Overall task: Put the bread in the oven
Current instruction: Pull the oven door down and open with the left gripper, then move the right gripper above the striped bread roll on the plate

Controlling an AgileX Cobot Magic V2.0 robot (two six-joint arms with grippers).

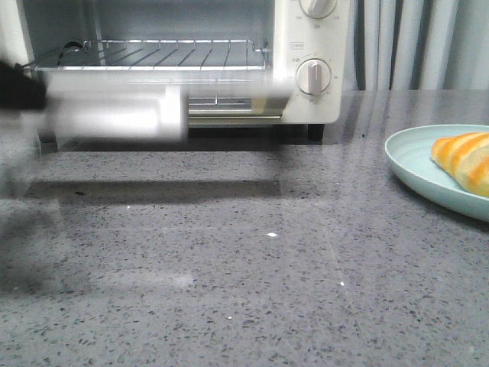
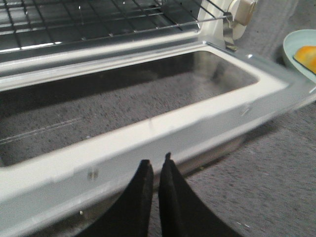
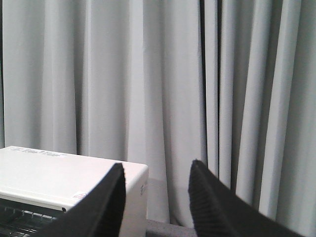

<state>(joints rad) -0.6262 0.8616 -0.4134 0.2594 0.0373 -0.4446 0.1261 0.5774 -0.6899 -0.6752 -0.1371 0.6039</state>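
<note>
The white oven (image 1: 309,103) stands at the back of the table with its wire rack (image 1: 153,53) exposed. Its glass-windowed door (image 1: 114,107) hangs open and is motion-blurred. In the left wrist view the door (image 2: 148,128) lies nearly flat, and my left gripper (image 2: 155,162) is shut and empty at its outer edge. The bread (image 1: 462,159), orange with cream stripes, lies on a pale blue plate (image 1: 412,164) at the right; both show in the left wrist view, the bread (image 2: 307,55) on the plate (image 2: 295,45). My right gripper (image 3: 155,170) is open and empty, raised above the oven top (image 3: 59,173).
Round white knobs (image 1: 313,76) sit on the oven's right panel. A grey curtain (image 1: 420,46) hangs behind the table. The speckled grey tabletop (image 1: 244,267) stretches from the oven to the front edge. A dark part of the left arm (image 1: 15,84) shows at the far left.
</note>
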